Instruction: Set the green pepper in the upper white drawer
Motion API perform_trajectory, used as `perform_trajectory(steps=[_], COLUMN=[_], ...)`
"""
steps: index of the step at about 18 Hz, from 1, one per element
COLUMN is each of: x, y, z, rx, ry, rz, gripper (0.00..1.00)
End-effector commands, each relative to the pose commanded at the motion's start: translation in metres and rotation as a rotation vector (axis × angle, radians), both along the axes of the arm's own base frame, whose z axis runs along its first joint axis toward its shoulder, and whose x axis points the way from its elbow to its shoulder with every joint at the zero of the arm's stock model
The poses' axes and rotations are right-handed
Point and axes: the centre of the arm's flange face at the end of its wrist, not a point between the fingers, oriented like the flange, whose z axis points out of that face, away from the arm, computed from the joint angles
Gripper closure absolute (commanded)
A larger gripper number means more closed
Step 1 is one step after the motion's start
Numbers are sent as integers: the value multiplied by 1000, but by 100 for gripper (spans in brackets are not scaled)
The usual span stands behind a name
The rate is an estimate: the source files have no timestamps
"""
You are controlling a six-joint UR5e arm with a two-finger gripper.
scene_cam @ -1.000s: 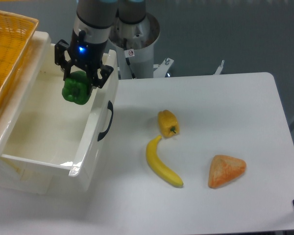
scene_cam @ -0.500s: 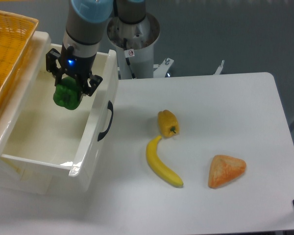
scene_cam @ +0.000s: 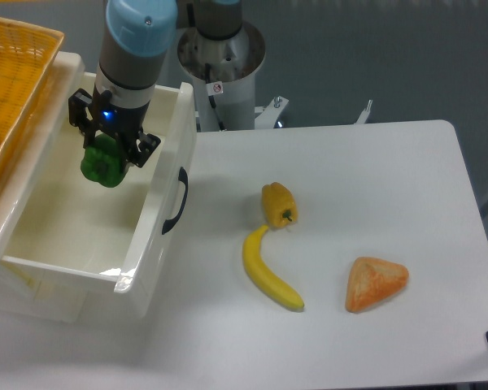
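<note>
Green pepper being let go by the black end effector, hanging over the inside of the upper white drawer, toward its back half and clear of the floor. Drawer pulled open at the left of the table, black handle facing right. Orange wicker basket perched above the drawer's left side. Out on the table: yellow pepper, banana just below it, and an orange triangular piece farther right.

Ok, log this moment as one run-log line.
phase: release | gripper: opening to let go of green pepper | position: over open upper white drawer | released: no | banana: on table
</note>
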Motion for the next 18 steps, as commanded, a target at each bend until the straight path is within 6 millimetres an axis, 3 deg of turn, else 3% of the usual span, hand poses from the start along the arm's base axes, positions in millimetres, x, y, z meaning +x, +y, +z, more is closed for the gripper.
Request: perform_trajectory(steps=[3, 6, 12, 18], x=[-2, -1, -14, -64], y=[2, 2, -16, -53], z=[-4, -1, 26, 58], rx=[-1, 4, 13, 73], ry=[-1, 2, 98, 151], rz=[-3, -3, 20, 144], gripper=[10, 9, 1, 1])
